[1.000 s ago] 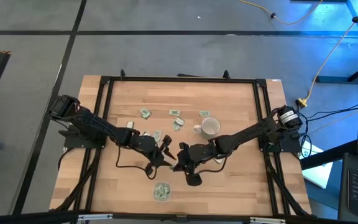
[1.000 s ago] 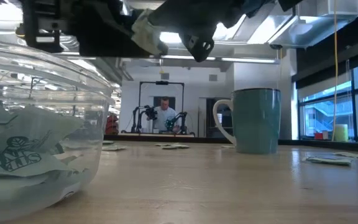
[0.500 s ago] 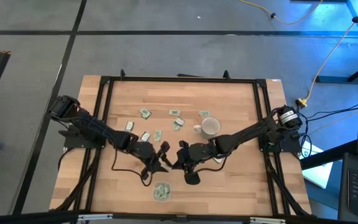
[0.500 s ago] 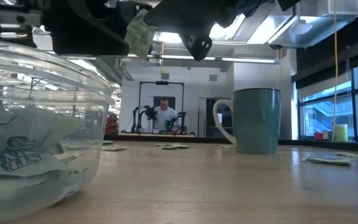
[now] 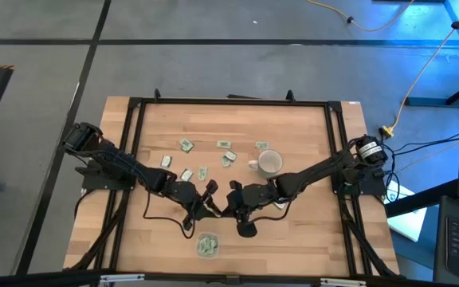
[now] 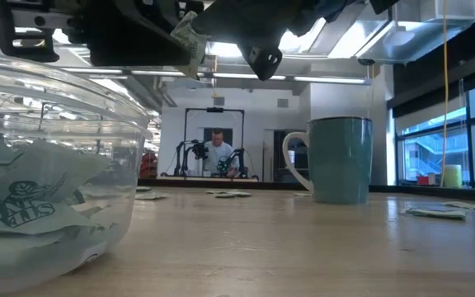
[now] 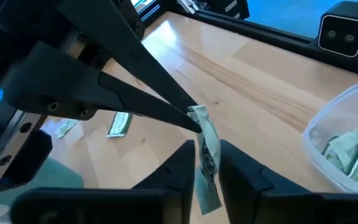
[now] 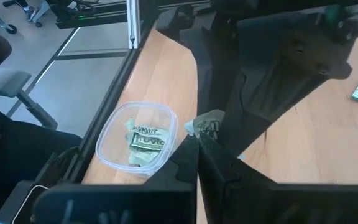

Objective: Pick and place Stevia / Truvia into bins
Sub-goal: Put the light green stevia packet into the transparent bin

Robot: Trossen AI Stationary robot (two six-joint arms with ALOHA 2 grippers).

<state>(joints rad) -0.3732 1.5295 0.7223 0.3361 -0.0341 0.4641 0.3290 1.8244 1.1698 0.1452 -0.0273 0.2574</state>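
Note:
Over the middle of the table my two grippers meet on one green and white Stevia sachet [image 7: 207, 155], which is held clear of the wood. My right gripper [image 5: 228, 209] is shut on its upper end. My left gripper [image 7: 205, 163] is closing with a finger on each side of its lower part. The bin [image 5: 207, 245], a clear round dish holding several sachets, stands on the table near the front edge, just nearside of both grippers. More sachets [image 5: 186, 145] lie flat on the far half of the table. My left gripper has the sachet's lower part [image 7: 209, 171] between its two fingers [image 7: 185, 163], coming slantwise down from the table's left. The sachet stands roughly upright between them, clear of the table. My right gripper pinches the sachet's upper end [image 7: 196, 114] at its fingertips [image 8: 194, 144], slanting down from the table's right. The sachet hangs below that end, over the bare wood.
A teal mug [image 5: 269, 163] stands right of centre, behind my right arm. Loose sachets [image 5: 229, 157] are scattered between the mug and the table's left. A black frame [image 5: 134, 127] runs round the table. A person sits far behind the table [image 6: 218, 148].
My left gripper has drawn its fingers closer together around the sachet. My right gripper has kept still with the sachet in the air.

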